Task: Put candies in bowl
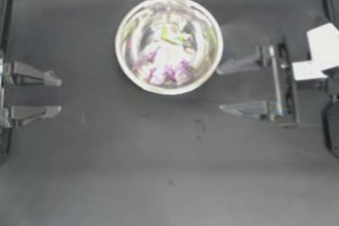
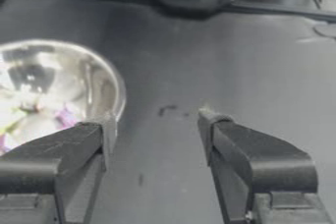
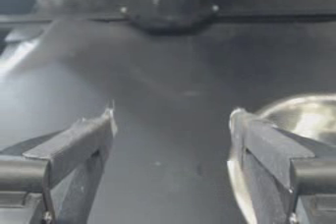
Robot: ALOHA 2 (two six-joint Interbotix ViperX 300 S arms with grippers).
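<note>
Left end effector (image 1: pixel 39 93) at 9 o'clock edge of tabletop (image 1: pixel 165 170), jaws spread, empty. Right end effector (image 1: pixel 242 86) at 3 o'clock beside bowl (image 1: pixel 132 27), jaws spread, empty. Bowl near 12 o'clock, centre-top. Candies (image 1: pixel 169 54) inside bowl: pink and green wrappers visible, count unclear among reflections. No candy seen loose on tabletop; task looks done. Left wrist view shows pink wrapper in bowl; right wrist view shows only bowl rim.

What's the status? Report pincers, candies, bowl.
Left pincer open, parked at left edge. Right pincer open, empty, beside bowl. Candies show inside bowl; none seen on table. Nothing in the way.
</note>
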